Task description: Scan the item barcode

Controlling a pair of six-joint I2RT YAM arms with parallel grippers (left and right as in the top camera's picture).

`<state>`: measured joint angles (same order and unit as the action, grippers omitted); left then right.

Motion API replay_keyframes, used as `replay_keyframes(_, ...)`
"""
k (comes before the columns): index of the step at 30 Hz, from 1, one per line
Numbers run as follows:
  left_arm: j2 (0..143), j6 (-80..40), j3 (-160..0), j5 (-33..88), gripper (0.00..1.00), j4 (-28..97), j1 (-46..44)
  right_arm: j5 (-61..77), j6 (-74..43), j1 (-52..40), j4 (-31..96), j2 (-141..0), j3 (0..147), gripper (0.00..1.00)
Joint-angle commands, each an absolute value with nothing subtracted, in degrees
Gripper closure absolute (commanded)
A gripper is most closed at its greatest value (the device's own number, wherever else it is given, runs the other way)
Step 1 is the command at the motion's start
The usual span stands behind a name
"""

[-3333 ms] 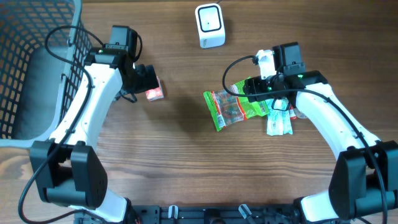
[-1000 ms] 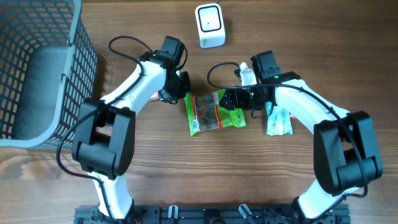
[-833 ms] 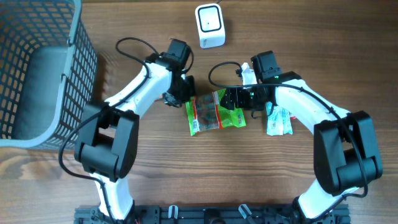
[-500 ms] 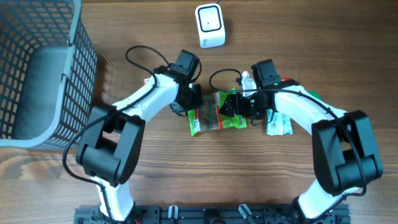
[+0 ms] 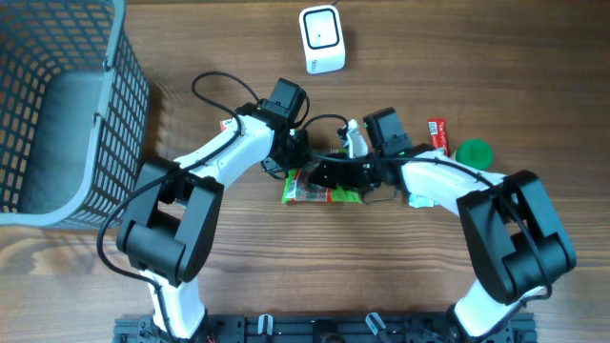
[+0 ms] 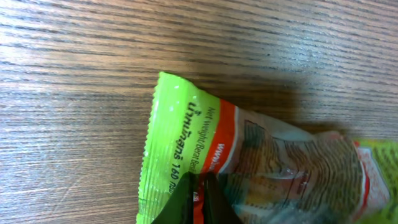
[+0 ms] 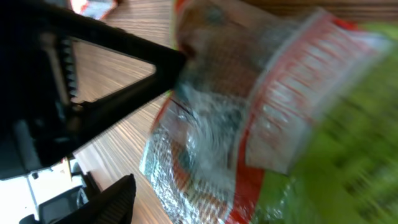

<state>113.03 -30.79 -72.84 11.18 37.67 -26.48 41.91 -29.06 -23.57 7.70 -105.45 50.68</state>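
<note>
A green and red snack bag (image 5: 319, 193) lies crumpled at the table's middle. In the right wrist view the bag (image 7: 261, 124) fills the frame, close up and partly raised. My right gripper (image 5: 331, 173) is closed on its right part; one black finger (image 7: 115, 202) shows at the upper left and another black piece at the bottom left. My left gripper (image 5: 294, 160) is shut, with its tips (image 6: 200, 186) resting on the bag's (image 6: 186, 137) green left end. The white scanner (image 5: 321, 39) stands at the back centre, apart from both grippers. No barcode is visible.
A grey wire basket (image 5: 57, 105) fills the back left. A small red-and-white item (image 5: 229, 124) lies behind the left arm. To the right lie a red stick pack (image 5: 437, 133), a green lid (image 5: 472, 152) and a white packet (image 5: 419, 200).
The right gripper has pushed left with the bag, which has bunched up and narrowed. The left gripper came right onto the bag's left end. The red stick pack and green lid are now uncovered.
</note>
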Motion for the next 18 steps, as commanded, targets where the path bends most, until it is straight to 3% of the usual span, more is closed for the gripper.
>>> replay_keyframes(1, 117.23, -31.99, -70.37, 10.39, 0.96, 38.33, -27.22, 43.33, -34.28, -26.39, 3.51, -106.63, 50.87, 0.40)
replay_keyframes(5, 117.23, -31.99, -70.37, 10.39, 0.96, 38.28, -27.22, 41.65, -31.40, -26.79, 2.31, -106.76, 50.87, 0.55)
replay_keyframes(8, 116.84, -31.97, -70.54, 10.15, 0.96, 38.30, -26.92, 41.93, -26.28, -26.79, 2.11, -106.89, 50.87, 0.82)
replay_keyframes(10, 114.50, -31.97, -70.94, 6.96, 0.96, 38.35, -25.71, 42.54, -20.95, -26.76, 2.28, -106.89, 50.87, 0.91)
replay_keyframes(16, 103.33, -31.94, -70.94, -1.58, 0.96, 41.28, -21.02, 48.47, -14.92, -23.03, 3.70, -106.83, 50.89, 0.96)
replay_keyframes(18, 100.09, -31.88, -70.94, -1.58, 0.96, 42.24, -18.63, 59.02, -8.36, -18.98, 3.66, -106.80, 50.89, 0.96)
